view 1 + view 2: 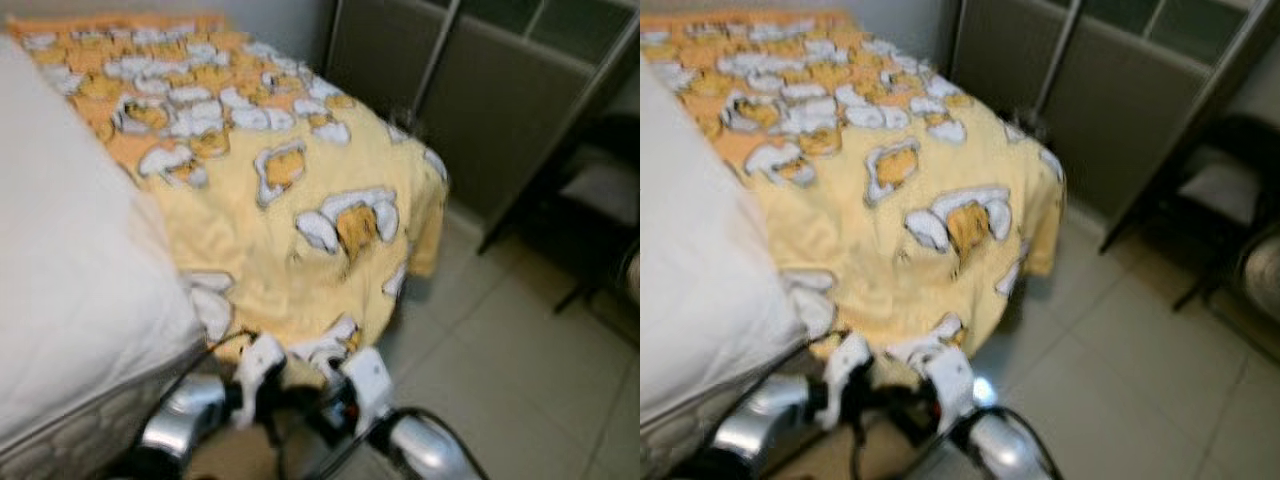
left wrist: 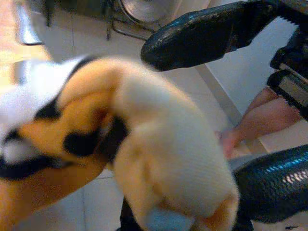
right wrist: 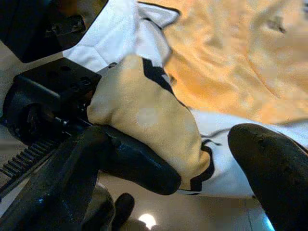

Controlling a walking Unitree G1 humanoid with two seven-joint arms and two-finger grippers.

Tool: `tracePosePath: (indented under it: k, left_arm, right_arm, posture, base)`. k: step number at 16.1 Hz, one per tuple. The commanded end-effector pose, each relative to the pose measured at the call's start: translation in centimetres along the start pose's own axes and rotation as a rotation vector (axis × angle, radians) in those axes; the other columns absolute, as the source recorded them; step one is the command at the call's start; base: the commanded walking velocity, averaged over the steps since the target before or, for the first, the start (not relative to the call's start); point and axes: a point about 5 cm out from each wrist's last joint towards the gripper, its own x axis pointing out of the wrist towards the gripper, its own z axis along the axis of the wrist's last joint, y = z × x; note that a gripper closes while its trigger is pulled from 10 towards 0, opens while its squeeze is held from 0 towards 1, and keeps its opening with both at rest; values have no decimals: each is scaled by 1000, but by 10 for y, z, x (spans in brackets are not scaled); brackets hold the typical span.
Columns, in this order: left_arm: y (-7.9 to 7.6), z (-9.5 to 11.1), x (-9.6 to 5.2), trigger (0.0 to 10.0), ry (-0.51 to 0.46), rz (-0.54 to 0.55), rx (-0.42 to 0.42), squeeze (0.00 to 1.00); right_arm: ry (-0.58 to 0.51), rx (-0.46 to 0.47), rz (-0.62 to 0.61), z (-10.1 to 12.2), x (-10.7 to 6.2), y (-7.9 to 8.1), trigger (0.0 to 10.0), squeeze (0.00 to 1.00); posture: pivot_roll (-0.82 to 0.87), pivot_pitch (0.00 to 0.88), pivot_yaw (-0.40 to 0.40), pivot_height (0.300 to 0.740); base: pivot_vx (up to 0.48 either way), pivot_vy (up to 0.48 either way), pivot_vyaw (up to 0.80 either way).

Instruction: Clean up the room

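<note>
At the near foot edge of the bed [image 1: 60, 420], both tools are open at the hem of the yellow cartoon-print blanket [image 1: 300, 230]. The left tool [image 1: 258, 368] is open around a bunched fold of it, cloth swelling between its black fingers [image 2: 202, 33] in the left wrist view. The right tool [image 1: 368, 382], just beside it toward the foot corner, is open too, one finger [image 3: 139, 166] under the cloth. The blanket runs away from both tools along the bed's length to the far wall, its corner draping over the right-hand side edge toward the tiled floor [image 1: 500, 340]. A white cover [image 1: 70, 250] lies along the bed's left side. Any straightening pull probably goes back toward the robot. Beyond the floor stand a grey partition [image 1: 470, 100] and a dark chair [image 1: 600, 190], side by side.
</note>
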Motion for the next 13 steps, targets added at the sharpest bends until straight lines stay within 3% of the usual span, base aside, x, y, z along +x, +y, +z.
tracePosePath:
  k: [1, 6, 10, 13]
  left_arm:
    - [-7, 11, 11, 0, -25, -69, 54, 0]
    - [-18, 8, 17, 0, -41, -146, 12, 0]
    - [-26, 14, 20, 0, -117, -234, -103, 0]
    - [-22, 17, 19, 0, -98, -212, -63, 0]
  right_arm:
    - [16, 4, -23, 0, 2, -3, 10000, 47]
    - [15, 14, -5, -1, 1, -1, 10000, 47]
    - [10, 8, -5, 2, 0, -5, 10000, 47]
    - [-12, -10, -36, 6, 3, -10, 10000, 51]
  posture:
    - [-107, 23, -128, 740]
    - [-119, 37, -126, 740]
    - [-116, 35, -129, 740]
    - [-109, 35, -126, 740]
  base:
    - [0, 0, 0]
    - [0, 0, 0]
    - [0, 0, 0]
    - [0, 0, 0]
